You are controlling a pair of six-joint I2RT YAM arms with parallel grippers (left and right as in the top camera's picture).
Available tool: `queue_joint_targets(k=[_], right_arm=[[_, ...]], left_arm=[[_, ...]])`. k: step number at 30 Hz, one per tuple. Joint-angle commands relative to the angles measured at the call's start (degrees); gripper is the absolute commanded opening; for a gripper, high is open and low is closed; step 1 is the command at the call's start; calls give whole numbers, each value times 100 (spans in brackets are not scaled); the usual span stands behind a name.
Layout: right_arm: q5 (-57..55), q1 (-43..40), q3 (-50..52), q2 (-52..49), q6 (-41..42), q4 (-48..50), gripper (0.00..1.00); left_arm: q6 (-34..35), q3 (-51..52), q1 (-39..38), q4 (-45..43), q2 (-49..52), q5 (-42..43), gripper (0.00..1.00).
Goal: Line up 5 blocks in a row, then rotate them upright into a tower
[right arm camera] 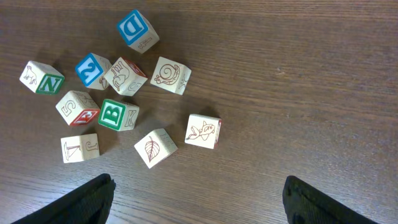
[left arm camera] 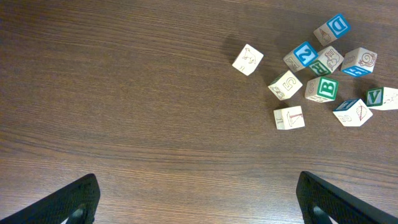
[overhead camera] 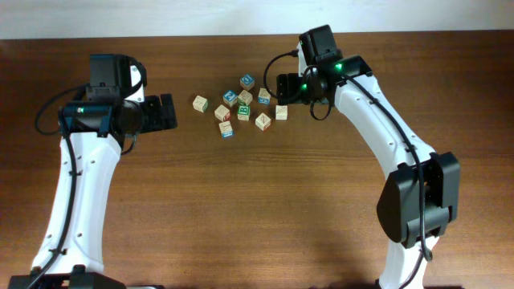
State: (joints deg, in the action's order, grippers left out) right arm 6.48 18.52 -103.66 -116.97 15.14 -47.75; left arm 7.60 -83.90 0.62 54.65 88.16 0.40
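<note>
1. The blocks [overhead camera: 244, 112] are lying in a loose cluster on the worktop [overhead camera: 257, 209], at upper centre of the overhead frame, between the two arms. One pale block [overhead camera: 200, 103] is sitting apart at the cluster's left.
2. In the right wrist view, the green "B" block [right arm camera: 118, 115] is sitting mid-left, just beside a red-lettered block [right arm camera: 78, 107]. The "I" block [right arm camera: 81, 148], leaf block [right arm camera: 155, 147] and fish block [right arm camera: 203, 130] are lying along the cluster's lower edge, each with bare wood around it.
3. The right jaws are standing wide open and empty near the cluster's right edge. The left jaws are also gaping wide, holding nothing, well left of the cluster.
4. These cubes are probably light, stiff and smooth-faced, so they are likely to skid or pivot if pinched on a corner. The safest hold is looking like two opposite flat sides, squarely centred.
5. The fish block is offering the clearest access. The "B" block is crowded, so closing on it is risking nudged neighbours.
</note>
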Motion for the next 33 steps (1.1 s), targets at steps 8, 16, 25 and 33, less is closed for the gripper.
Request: queue_joint_targets(k=[8,16,25,33], right_arm=[[-116,17,-76,-149,190,-131,87],[-114,17,-76,-149,190,-146,88],[-116,17,-76,-149,348,-79,86],[-118,17,-76,-304,533,264,81]], left_arm=[[223,-116,28,-175,452,-192,100],[221,-118,28,-201,452,-173,99],[221,-118,28,-286,452,-175,99],[223,-116,28,-522,835,-173,99]])
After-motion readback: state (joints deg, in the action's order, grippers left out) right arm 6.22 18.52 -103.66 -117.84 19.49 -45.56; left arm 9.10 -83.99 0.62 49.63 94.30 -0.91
